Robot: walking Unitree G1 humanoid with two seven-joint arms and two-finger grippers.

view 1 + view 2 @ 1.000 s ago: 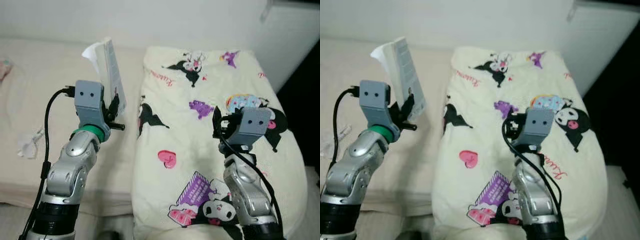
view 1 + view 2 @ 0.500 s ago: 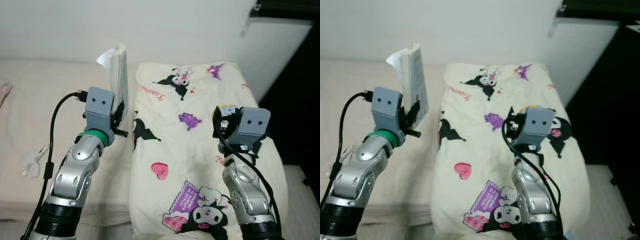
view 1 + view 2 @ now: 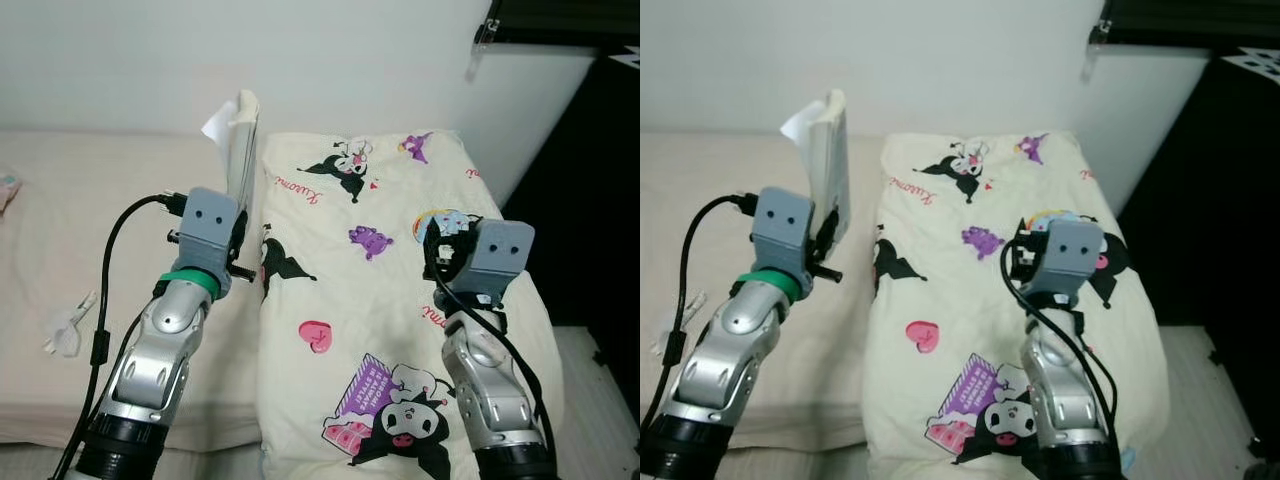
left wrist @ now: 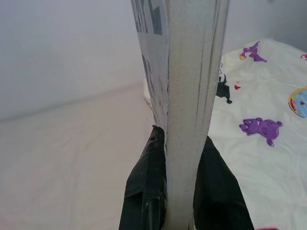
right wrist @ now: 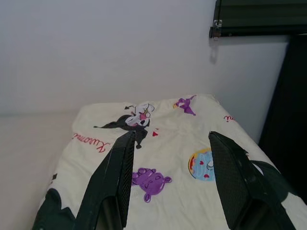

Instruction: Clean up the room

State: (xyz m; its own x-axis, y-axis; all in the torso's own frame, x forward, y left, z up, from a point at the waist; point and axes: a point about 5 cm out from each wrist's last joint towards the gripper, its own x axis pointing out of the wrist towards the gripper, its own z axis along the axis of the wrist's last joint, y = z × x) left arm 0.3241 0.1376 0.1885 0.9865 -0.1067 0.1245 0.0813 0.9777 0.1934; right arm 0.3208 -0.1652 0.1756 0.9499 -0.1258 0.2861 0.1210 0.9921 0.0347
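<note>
item: book (image 3: pixel 240 150), thin, held upright above the bed (image 3: pixel 90 200), clamped at its lower edge by the left gripper (image 4: pixel 184 191). right gripper (image 5: pixel 170 182): fingers spread, grasping nothing, over the cartoon-print blanket (image 3: pixel 400 300) at 3 o'clock of the book. outstanding: book lifted but not yet put away; white scrap (image 3: pixel 65 328) lay on the bed at 8 o'clock. cleanup judged early.
</note>
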